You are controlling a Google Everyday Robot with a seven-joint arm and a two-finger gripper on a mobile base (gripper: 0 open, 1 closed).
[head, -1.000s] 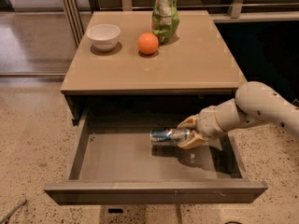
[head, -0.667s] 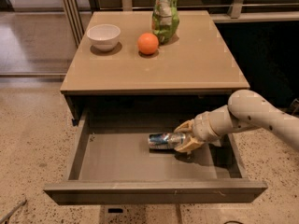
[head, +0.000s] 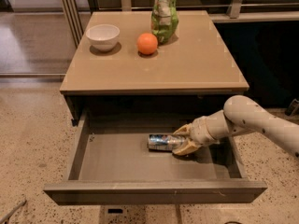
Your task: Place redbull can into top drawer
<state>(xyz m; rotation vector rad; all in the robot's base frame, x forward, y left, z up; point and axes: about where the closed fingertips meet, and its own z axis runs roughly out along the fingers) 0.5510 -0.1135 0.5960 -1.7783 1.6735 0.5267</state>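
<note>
The top drawer (head: 154, 191) is pulled wide open under the table, its smooth grey inside showing. The redbull can (head: 161, 142), silver and blue, lies on its side on the drawer floor right of the middle. My gripper (head: 183, 139) reaches in from the right on the white arm (head: 252, 122), low inside the drawer. Its yellowish fingers (head: 187, 148) are closed around the can's right end.
On the table top (head: 196, 69) stand a white bowl (head: 103, 35), an orange (head: 147, 43) and a green snack bag (head: 164, 14). The drawer's left half is bare. Speckled floor lies around the table, with a dark wall panel at the right.
The arm has lowered the can and carried it slightly left; the can now rests on the drawer floor, the fingers still around it.
</note>
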